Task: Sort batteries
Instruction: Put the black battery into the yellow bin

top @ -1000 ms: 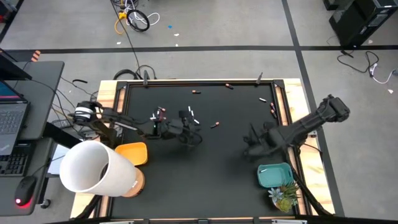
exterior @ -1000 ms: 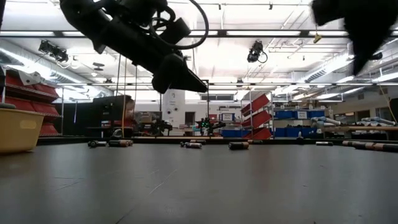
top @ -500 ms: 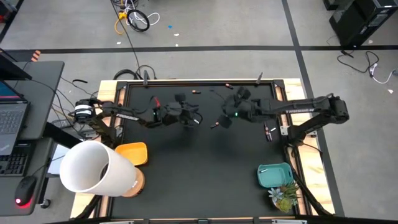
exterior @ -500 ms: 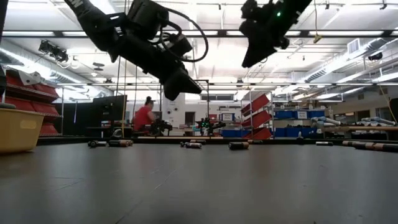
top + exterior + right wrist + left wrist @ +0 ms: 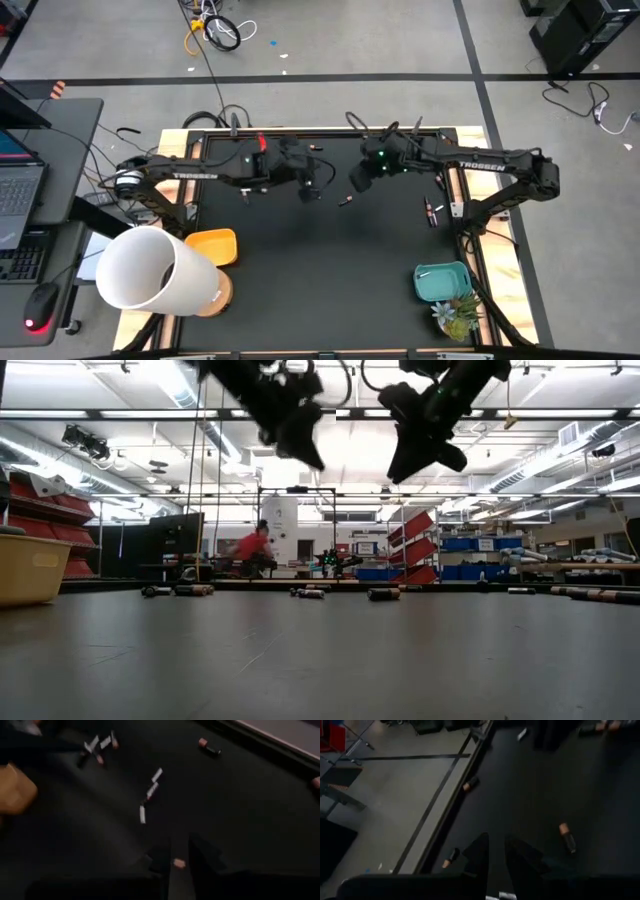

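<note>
Small batteries lie scattered on the black mat. One with a copper end [image 5: 345,201] lies mid-mat, and others lie toward the far edge [image 5: 313,148] and the right edge [image 5: 432,210]. The right wrist view shows several white ones [image 5: 150,790]. My left gripper [image 5: 315,188] hangs high over the mat's middle [image 5: 308,455], open by a narrow gap [image 5: 497,851] with nothing in it. My right gripper [image 5: 357,182] hangs just to its right, equally high [image 5: 412,460]. It is open, and the copper-ended battery [image 5: 178,863] on the mat shows through its gap.
A yellow bin [image 5: 212,245] sits at the mat's near left beside a large white cylinder [image 5: 155,272]. A teal bin [image 5: 440,282] and a small plant [image 5: 455,315] sit at the near right. A wooden frame [image 5: 470,160] borders the mat. A person moves in the room behind [image 5: 250,548].
My right gripper has swung from beside the teal bin toward the far edge and the left, ending over the mat's middle. My left gripper has risen well clear of the mat and gone a little toward the far edge. The batteries on the mat have kept still.
</note>
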`<state>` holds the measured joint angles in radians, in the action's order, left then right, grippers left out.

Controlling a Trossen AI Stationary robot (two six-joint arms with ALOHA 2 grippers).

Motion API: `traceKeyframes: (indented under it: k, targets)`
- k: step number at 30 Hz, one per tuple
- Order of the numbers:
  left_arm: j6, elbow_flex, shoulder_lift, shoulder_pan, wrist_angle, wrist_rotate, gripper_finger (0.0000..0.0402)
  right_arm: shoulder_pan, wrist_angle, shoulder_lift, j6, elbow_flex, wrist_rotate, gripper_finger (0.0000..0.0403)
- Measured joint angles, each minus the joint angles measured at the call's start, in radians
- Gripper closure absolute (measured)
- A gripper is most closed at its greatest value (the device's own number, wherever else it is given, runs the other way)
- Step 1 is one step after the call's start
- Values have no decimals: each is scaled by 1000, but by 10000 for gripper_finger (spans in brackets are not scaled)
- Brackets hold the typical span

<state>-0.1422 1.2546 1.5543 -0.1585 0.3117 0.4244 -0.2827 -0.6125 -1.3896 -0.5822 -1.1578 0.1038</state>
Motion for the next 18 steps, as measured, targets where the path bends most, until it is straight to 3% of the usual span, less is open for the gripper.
traceKeyframes:
  k: [2, 6, 11, 15, 18]
  targets:
    - [16, 62, 0, -1, 30, -37, 326, -2, -37, 3, -59, -36, 6, 350]
    - [96, 168, -1, -11, 95, -214, 326, -2, -98, 11, -195, -137, 86, 353]
    - [69, 231, -36, -45, 181, -318, 326, -47, -198, 4, -72, -258, 109, 353]
    - [46, 231, -57, -121, 194, -417, 326, -150, -255, 1, 199, -267, -76, 343]
    - [173, 231, -57, -179, 196, -500, 326, -211, -265, 0, 429, -241, -229, 329]
